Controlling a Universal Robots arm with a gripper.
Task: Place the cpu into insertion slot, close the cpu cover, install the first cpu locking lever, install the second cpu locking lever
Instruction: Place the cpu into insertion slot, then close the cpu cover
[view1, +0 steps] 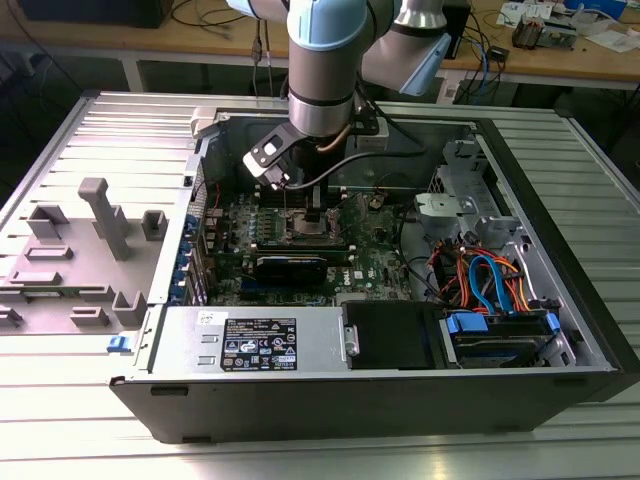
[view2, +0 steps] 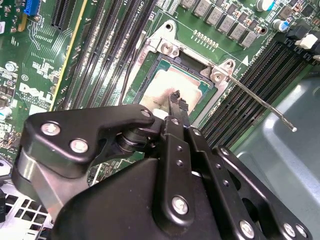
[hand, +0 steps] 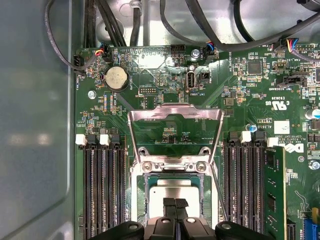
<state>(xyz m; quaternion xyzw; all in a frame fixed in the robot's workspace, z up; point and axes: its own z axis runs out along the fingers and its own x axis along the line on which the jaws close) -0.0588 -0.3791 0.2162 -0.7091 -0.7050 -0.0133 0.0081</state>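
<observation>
The cpu (hand: 172, 189) lies flat in the insertion slot (hand: 142, 197), its dull silver top facing up; the second wrist view also shows the cpu (view2: 165, 82) in the slot. The cpu cover (hand: 175, 113), a silver frame with a square window, stands swung open away from the slot on its hinge. A thin locking lever (view2: 261, 104) sticks up and out from the slot's corner. My gripper (hand: 175, 202) hovers right over the cpu's top, fingers (view2: 176, 100) pressed together with nothing between them. In the exterior view the gripper (view1: 308, 208) reaches down into the open computer case.
Black memory slots (hand: 102, 185) flank the socket on both sides of the green motherboard (hand: 240, 85). A long black card (view1: 290, 265) lies near the socket. Cables (hand: 165, 20) run along the case wall. Drive bays and coloured wires (view1: 490, 285) fill the exterior view's right.
</observation>
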